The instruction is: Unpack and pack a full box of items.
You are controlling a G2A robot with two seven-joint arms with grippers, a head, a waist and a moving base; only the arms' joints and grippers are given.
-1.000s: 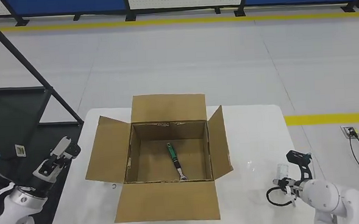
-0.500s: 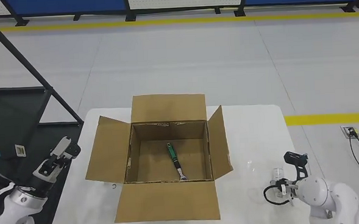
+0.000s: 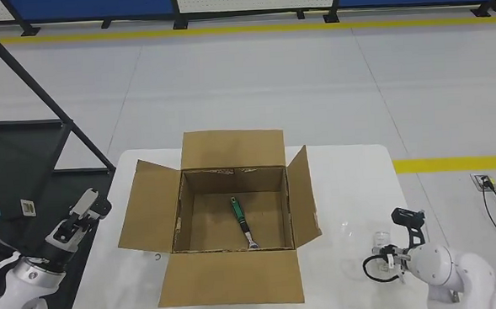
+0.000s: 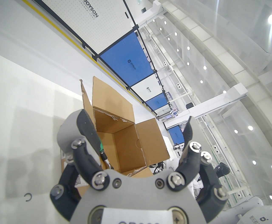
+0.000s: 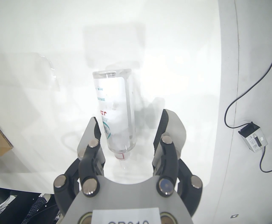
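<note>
Right side: your right gripper (image 5: 129, 122) hangs over the white table (image 5: 174, 53) with its fingers spread. A clear bottle (image 5: 114, 114) sits between them. One finger (image 5: 94, 129) is just beside the bottle wall and may be touching it; the other stands apart, so nothing is clamped.

Bottle axis: it runs along the gripper's line of reach, with the neck end toward the palm and the flat base pointing away. From this angle you cannot tell whether it lies flat or leans. In the top view it is right of the box, near the table's right edge.

Bottle label (image 5: 110, 99): a white panel running lengthwise, with greenish lines of print and a red mark. The print is blurred.

Box: the cardboard box (image 3: 233, 277) is mid-table with all four flaps folded out.

Wrench: a green-handled wrench (image 3: 241, 221) lies on the box floor. Its long axis is roughly front to back and slightly skewed. The handle is toward the far wall and the metal head toward the robot.

Left side: your left gripper (image 4: 136, 118) is off the table's left edge with its fingers wide apart and nothing between them. It faces the box. The box's outer wall carries a printed code sticker (image 4: 79, 180).

Other: a small snap ring (image 3: 157, 258) lies on the table by the box's left flap.
</note>
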